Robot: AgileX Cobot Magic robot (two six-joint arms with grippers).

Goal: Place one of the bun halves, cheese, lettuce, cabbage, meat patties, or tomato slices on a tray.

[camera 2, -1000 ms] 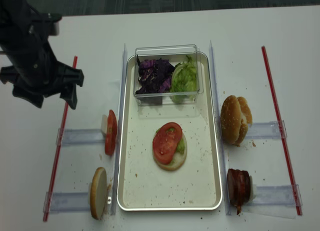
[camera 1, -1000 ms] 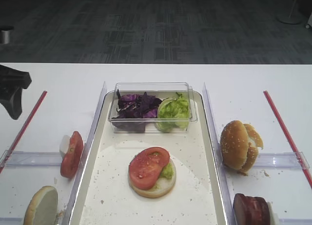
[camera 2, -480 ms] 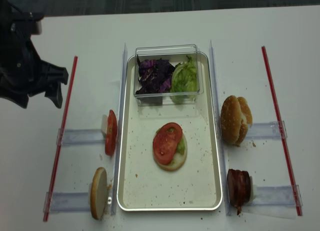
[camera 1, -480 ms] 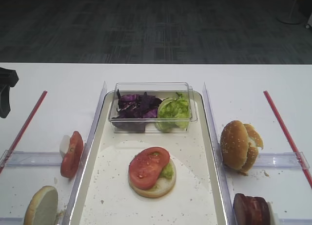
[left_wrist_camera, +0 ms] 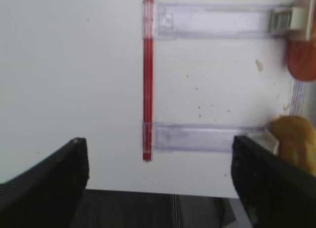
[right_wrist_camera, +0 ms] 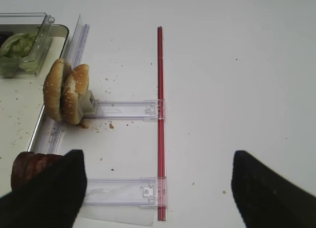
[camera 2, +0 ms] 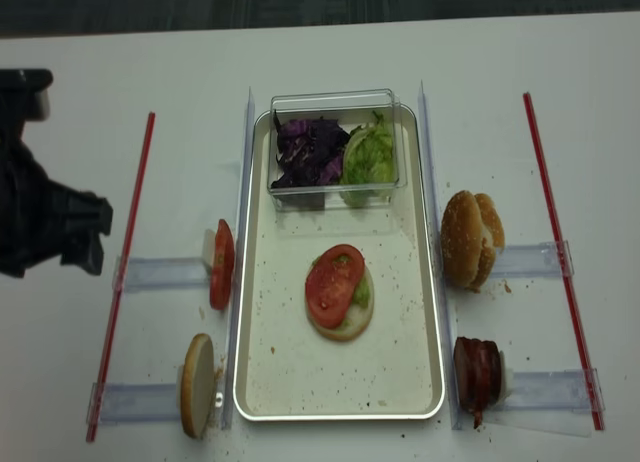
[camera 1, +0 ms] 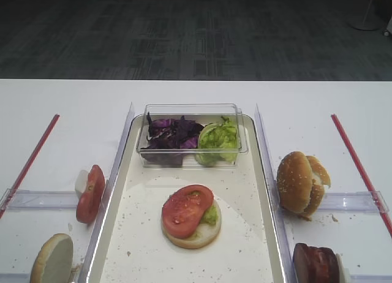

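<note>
**Mia:** Where is the tray?

**Ben:** The tray [camera 2: 262, 382] sits in the middle of the table [camera 2: 330, 57]. A bun half [camera 2: 343, 320] lies flat on it. A bit of lettuce [camera 2: 361, 293] sits on that bun, and a tomato slice [camera 2: 332, 285] lies on top.

**Mia:** What is at the far end of the tray?

**Ben:** A clear box [camera 2: 335, 99]. It holds purple cabbage [camera 2: 306, 152] on the left and more green lettuce [camera 2: 369, 154] on the right.

**Mia:** And beside the tray?

**Ben:** On the left, another tomato slice [camera 2: 221, 265] stands on its edge in a clear rack [camera 2: 160, 274]. Nearer the front, a bun half [camera 2: 196, 385] stands on edge too. On the right, two seeded bun halves [camera 2: 466, 238] lean together. A dark meat patty [camera 2: 477, 375] stands on edge nearer the front. A red strip [camera 2: 130, 222] runs along each side.

**Mia:** Where is the left gripper [left_wrist_camera: 158, 183]?

**Ben:** It is off to the far left, past the red strip, well apart from the tray. Its fingers [left_wrist_camera: 47, 176] stand wide apart with nothing between them.

**Mia:** And the right gripper [right_wrist_camera: 155, 186]?

**Ben:** It shows only in its own camera. It hangs over the bare table on the right, near the other red strip [right_wrist_camera: 159, 119]. Only the dark finger ends show at the corners, but they look spread wide, and nothing is in them.
</note>
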